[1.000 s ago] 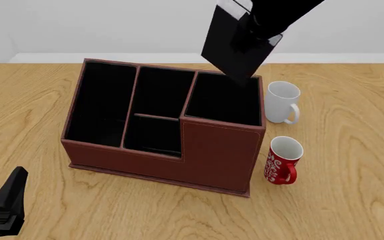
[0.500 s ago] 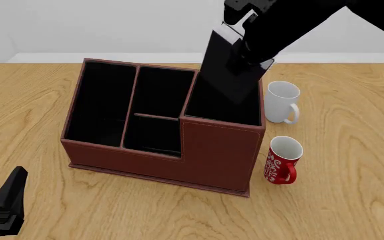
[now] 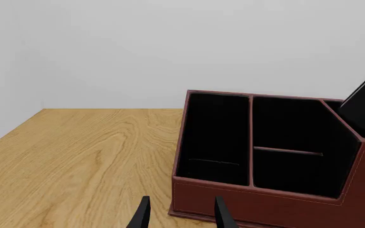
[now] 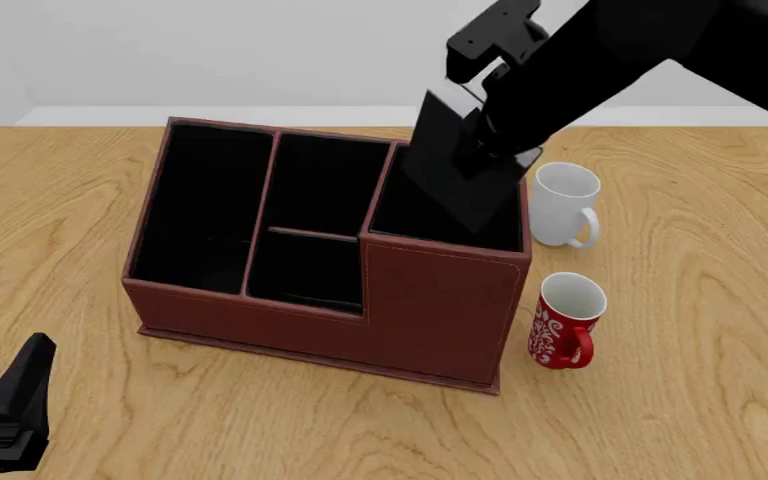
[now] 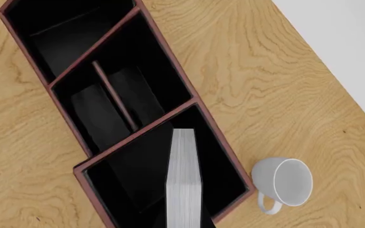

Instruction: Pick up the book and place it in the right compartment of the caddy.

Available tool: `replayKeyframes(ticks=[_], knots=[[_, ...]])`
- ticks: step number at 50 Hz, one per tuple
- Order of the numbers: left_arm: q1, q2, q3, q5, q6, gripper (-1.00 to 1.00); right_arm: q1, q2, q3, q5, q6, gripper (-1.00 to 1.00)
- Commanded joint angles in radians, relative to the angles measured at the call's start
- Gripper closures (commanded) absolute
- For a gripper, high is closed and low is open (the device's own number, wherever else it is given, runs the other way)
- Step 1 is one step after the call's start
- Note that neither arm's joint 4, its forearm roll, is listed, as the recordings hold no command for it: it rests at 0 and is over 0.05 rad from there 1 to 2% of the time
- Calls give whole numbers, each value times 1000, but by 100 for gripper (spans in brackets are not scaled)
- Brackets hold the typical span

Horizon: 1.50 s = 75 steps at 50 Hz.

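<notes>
The light wooden counter (image 4: 704, 400), its grain running in wavy bands, carries a large reddish-brown leather-look caddy (image 4: 424, 320) with a black interior, standing left of centre. Just beside the caddy's right end stand two mugs: a plain white ceramic mug (image 4: 566, 204) farther back, and a red patterned mug (image 4: 568, 320) nearer the front.

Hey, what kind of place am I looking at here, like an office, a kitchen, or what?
Probably a simulated desk or office tabletop, rendered rather than real. A wooden table against a bare white wall holds a leather-look caddy, a white mug and a red mug, while the right pincer lowers a book into the caddy.
</notes>
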Motion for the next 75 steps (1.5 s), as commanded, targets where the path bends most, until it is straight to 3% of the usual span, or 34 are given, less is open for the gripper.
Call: replayKeyframes(ticks=[1, 8, 38, 39, 40, 75], knots=[[0, 0, 0, 0, 0, -100, -4, 1, 30, -34, 26, 100], [0, 0, 0, 0, 0, -100, 8, 9, 35, -48, 48, 100], [0, 0, 0, 0, 0, -100, -6, 71, 33, -71, 57, 100], [0, 0, 0, 0, 0, -100, -14, 78, 44, -71, 36, 100], [0, 0, 0, 0, 0, -100, -6, 76, 35, -74, 59, 100], [0, 0, 0, 0, 0, -100, -13, 143, 96, -142, 66, 100]])
